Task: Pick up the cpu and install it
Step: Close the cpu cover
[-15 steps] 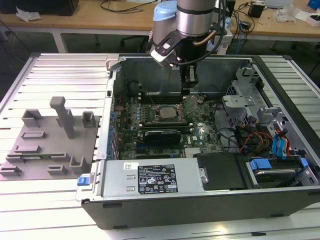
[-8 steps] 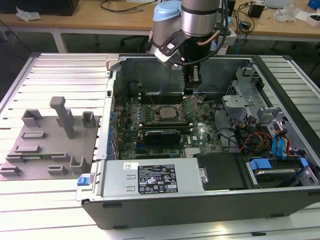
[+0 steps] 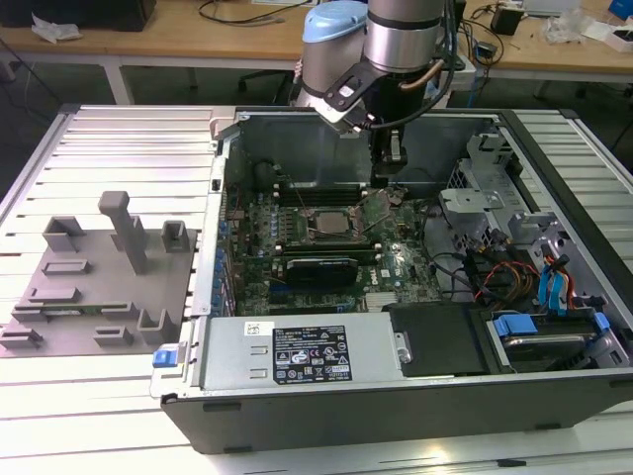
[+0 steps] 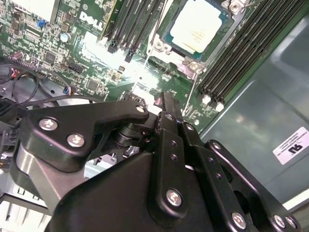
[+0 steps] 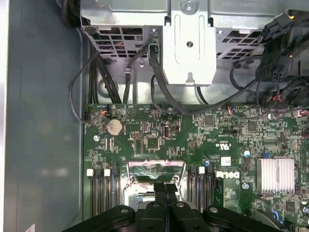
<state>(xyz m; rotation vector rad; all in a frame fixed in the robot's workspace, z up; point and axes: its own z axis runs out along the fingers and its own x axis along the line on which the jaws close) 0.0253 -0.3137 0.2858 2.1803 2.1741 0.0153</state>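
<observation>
In the computer case [image 3: 396, 421], the cpu [image 3: 332, 226] lies just beside the tool [image 3: 393, 183].

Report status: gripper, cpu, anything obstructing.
Gripper shut, low over motherboard. Cpu lying in open socket. Raised socket lid close by gripper.

arm [image 3: 404, 35]: silver-grey tube, pale blue joint cap [image 3: 331, 25] | wrist block [image 3: 341, 99]: black, pale face | cable [image 3: 438, 77]: dark, looped by wrist | end effector [image 4: 165, 101]: matte black linked plates, round silver screws [image 4: 174, 197], slim black fingers [image 5: 161, 193]
</observation>
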